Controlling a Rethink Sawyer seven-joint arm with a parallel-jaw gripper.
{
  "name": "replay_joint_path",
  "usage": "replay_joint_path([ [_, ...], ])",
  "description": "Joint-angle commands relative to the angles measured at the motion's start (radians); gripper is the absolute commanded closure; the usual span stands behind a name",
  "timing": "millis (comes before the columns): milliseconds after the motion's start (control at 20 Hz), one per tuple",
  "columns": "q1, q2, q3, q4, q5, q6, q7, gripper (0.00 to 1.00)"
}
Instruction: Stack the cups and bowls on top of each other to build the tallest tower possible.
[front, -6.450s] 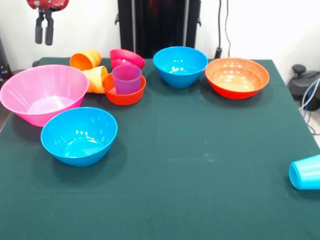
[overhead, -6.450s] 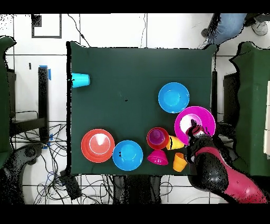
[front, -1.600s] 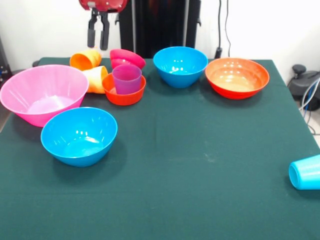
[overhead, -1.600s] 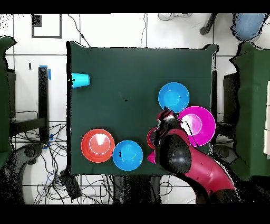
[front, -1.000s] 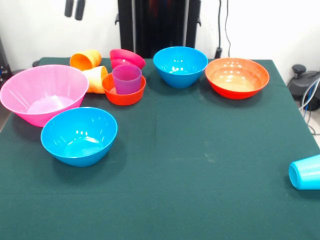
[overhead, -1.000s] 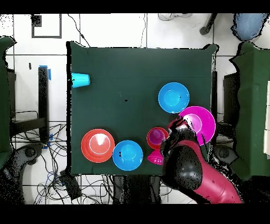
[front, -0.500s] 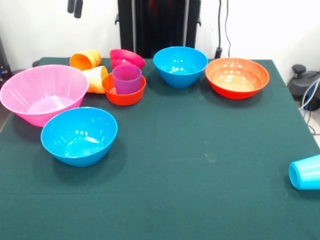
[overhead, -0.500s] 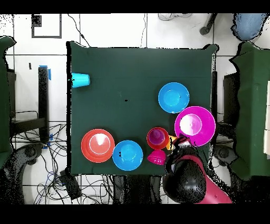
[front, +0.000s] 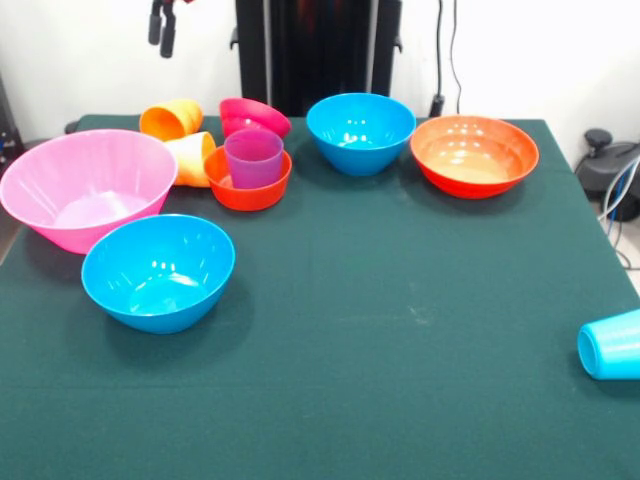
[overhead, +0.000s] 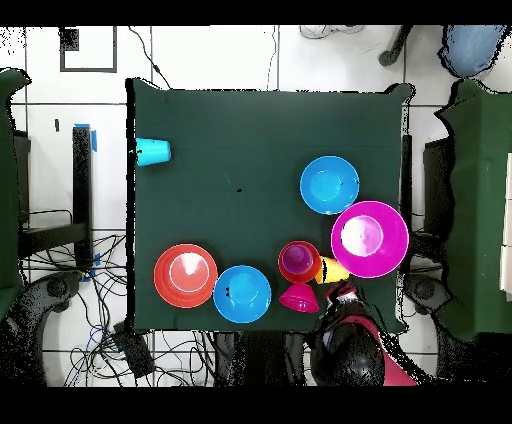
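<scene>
My gripper (front: 161, 27) hangs open and empty at the top edge, high above the orange cup (front: 172, 118), which lies on its side. Beside that cup lies the yellow-orange cup (front: 192, 158). The purple cup (front: 253, 157) stands upright in the small orange bowl (front: 248, 190). Behind this pair the small magenta bowl (front: 253, 117) rests tipped. At the left sit the large pink bowl (front: 85, 185) and a blue bowl (front: 158, 270). Another blue bowl (front: 360, 130) and the wide orange-red bowl (front: 473, 153) stand at the back. The light blue cup (front: 610, 345) lies alone at the right edge.
Seen from above, the arm (overhead: 350, 345) sits at the table's bottom edge, just below the magenta bowl (overhead: 298, 297) and the yellow-orange cup (overhead: 333, 270). The green table (front: 400, 300) stretches between the bowl group and the light blue cup (overhead: 153, 152). A person's leg (overhead: 470, 45) shows at the top right.
The gripper swung from above the large pink bowl to above the orange cup, at about the same height. The arm drew back toward the base. No cup or bowl moved.
</scene>
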Motion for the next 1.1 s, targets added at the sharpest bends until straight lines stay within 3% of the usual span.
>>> replay_joint_path([
  [50, 0.022, 0.182, 0.004, 0.071, -0.097, -0.150, 0.147, 0.00],
  [250, 0.024, 0.220, -0.021, 0.083, -0.129, -0.200, 0.145, 0.00],
  [400, -0.005, 0.277, -0.002, 0.091, -0.209, -0.276, 0.142, 0.00],
  [650, 0.004, 0.345, -0.036, 0.124, -0.260, -0.377, 0.184, 0.00],
  [1100, 0.005, 0.688, -0.158, 0.069, -0.362, -0.746, 0.249, 0.00],
])
